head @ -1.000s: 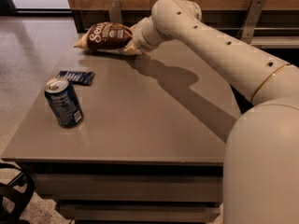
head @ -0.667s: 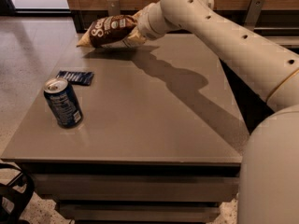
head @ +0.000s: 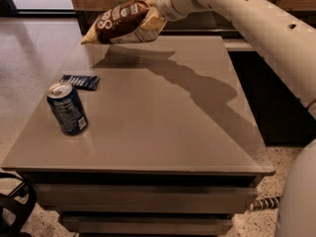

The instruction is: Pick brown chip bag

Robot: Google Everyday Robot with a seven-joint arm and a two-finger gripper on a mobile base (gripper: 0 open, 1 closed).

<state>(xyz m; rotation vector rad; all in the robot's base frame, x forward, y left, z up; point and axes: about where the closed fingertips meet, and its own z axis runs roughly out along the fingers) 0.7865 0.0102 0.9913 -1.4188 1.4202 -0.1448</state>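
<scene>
The brown chip bag (head: 121, 22) is a puffy crinkled bag with a dark brown middle, white lettering and pale yellow ends. It hangs in the air above the far edge of the table (head: 163, 117), tilted with its left end lower. My gripper (head: 154, 15) is shut on the bag's right end at the top of the view, its fingers mostly hidden behind the bag and the wrist. The bag's shadow lies on the table below it.
A blue soda can (head: 67, 107) stands upright near the table's left front. A small flat dark blue packet (head: 80, 81) lies behind it near the left edge. My arm (head: 256, 28) spans the upper right. A wooden cabinet runs behind the table.
My gripper has lifted the brown chip bag off the table's far edge and raised it higher. The can and the packet have not moved.
</scene>
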